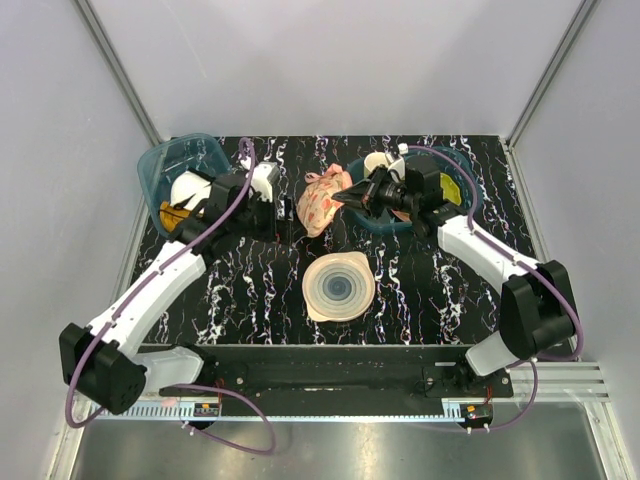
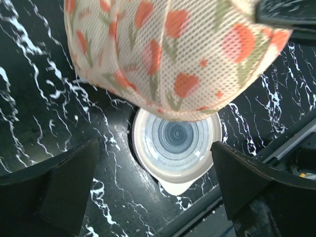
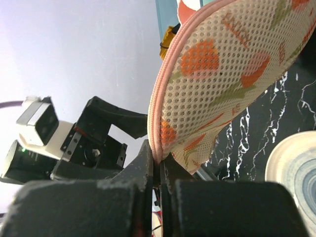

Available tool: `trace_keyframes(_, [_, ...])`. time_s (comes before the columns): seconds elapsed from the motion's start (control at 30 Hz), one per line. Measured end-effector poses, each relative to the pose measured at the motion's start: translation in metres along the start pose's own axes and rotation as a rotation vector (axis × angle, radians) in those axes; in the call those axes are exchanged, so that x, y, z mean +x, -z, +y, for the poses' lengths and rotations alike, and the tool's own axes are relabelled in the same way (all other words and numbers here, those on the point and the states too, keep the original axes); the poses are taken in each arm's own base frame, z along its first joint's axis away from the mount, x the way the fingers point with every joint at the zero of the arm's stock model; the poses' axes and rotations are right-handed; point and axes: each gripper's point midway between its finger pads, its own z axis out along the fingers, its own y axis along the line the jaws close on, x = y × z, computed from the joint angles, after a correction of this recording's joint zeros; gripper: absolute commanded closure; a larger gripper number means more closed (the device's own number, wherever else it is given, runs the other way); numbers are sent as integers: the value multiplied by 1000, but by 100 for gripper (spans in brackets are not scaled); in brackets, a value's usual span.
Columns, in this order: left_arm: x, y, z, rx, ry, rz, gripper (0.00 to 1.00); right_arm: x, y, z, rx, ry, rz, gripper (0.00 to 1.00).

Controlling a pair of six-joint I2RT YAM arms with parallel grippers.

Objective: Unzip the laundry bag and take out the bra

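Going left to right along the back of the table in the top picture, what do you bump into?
Blue-green tub → laundry bag → round blue-green bowl.

Under the left claw [image 1: 285, 222] and the right claw [image 1: 342, 200], a black tabletop [image 1: 240, 300], veined in white like marble, slightly glossy. Beyond both claws, a plain pale back wall [image 1: 330, 60], evenly lit, faintly lilac. Well out to the left of the left claw, a pale left wall [image 1: 50, 150]; well out to the right of the right claw, a matching right wall [image 1: 600, 120]. At the far corner on the left claw's side, a slanting aluminium post [image 1: 120, 70], and another opposite. Nearer than the claws, along the table's edge, a black rail [image 1: 320, 375], a slotted aluminium strip [image 1: 570, 378], then brushed grey metal [image 1: 330, 450]. Diffuse light, soft shadows.
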Motion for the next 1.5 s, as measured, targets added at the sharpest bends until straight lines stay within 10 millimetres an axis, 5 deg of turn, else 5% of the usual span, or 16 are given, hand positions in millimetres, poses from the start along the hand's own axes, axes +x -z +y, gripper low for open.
trace_keyframes(0.2, [-16,8,-20,15,-143,-96,1,2,0,0,-13,-46,9,100])
trace_keyframes(0.47, [7,-10,-66,13,-357,-93,1,2,-1,-15,40,-81,-11,100])
trace_keyframes(0.87, [13,-58,-66,-128,-448,-76,1,-2,7,-19,102,-104,-65,100])
trace_keyframes(0.97, [-1,-62,-68,-157,-464,-114,16,-2,7,-19,100,-112,-65,100])
trace_keyframes(1.0, [-7,-62,-66,-174,-470,-132,43,-2,7,-18,100,-116,-65,100])
trace_keyframes(1.1, [-16,-62,-58,-233,-484,-164,100,-2,7,-18,99,-123,-65,100])
trace_keyframes(1.17, [-22,-61,-56,-256,-489,-187,100,-4,7,-16,90,-122,-71,41])
trace_keyframes(1.23, [-23,-60,-55,-270,-512,-189,100,-3,7,-11,71,-111,-67,1])
trace_keyframes(1.37, [-35,-52,-35,-312,-488,-207,100,-5,8,-8,69,-50,-61,0])
trace_keyframes(1.5, [-55,-21,-10,-349,-429,-272,100,-22,17,4,81,53,-98,0])
